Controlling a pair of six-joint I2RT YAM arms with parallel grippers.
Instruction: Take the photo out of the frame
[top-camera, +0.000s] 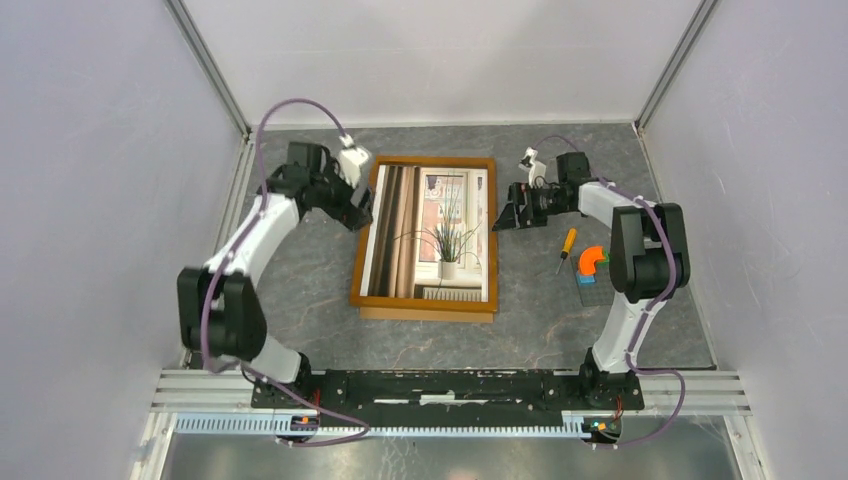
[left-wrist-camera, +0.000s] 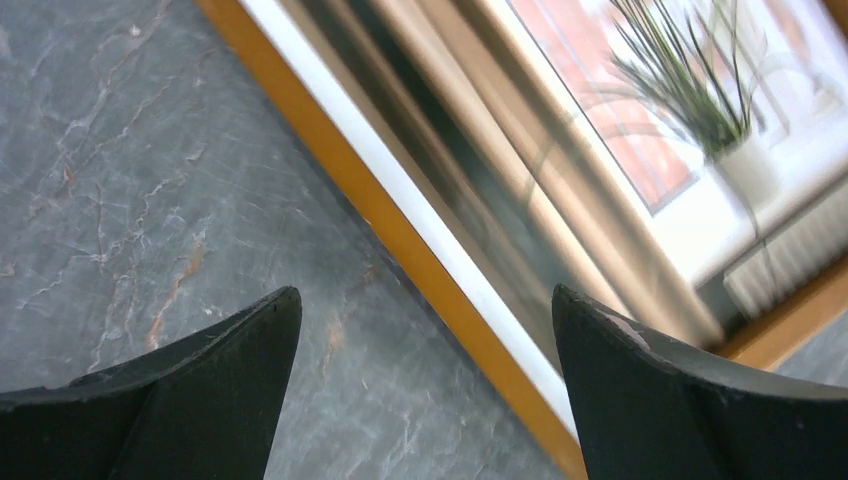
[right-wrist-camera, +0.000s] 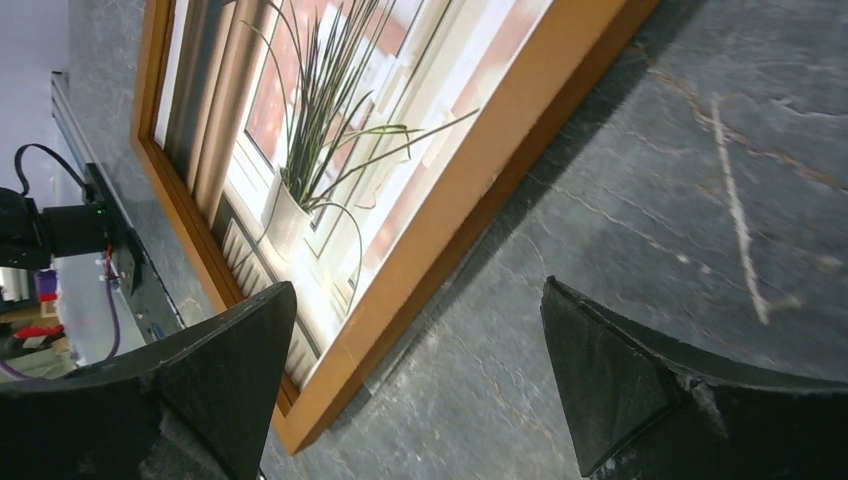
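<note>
The frame (top-camera: 430, 163), with orange-brown moulding, lies face up in the middle of the table. The photo (top-camera: 440, 235) sits inside it, showing curtains, a potted plant and a red building. My left gripper (top-camera: 362, 203) is open at the frame's left edge; in the left wrist view the moulding (left-wrist-camera: 400, 235) runs between the fingertips (left-wrist-camera: 270, 330) and the photo (left-wrist-camera: 640, 130) lies beyond. My right gripper (top-camera: 503, 215) is open at the frame's right edge; in the right wrist view the moulding (right-wrist-camera: 480, 190) and the photo (right-wrist-camera: 330, 150) lie between and above the fingertips (right-wrist-camera: 590, 330).
A screwdriver (top-camera: 566, 249) with an orange handle lies right of the frame. Beside it an orange arch piece (top-camera: 592, 260) and a blue block stand on a small grey baseplate (top-camera: 588, 292). White walls enclose the table (top-camera: 310, 300) on three sides.
</note>
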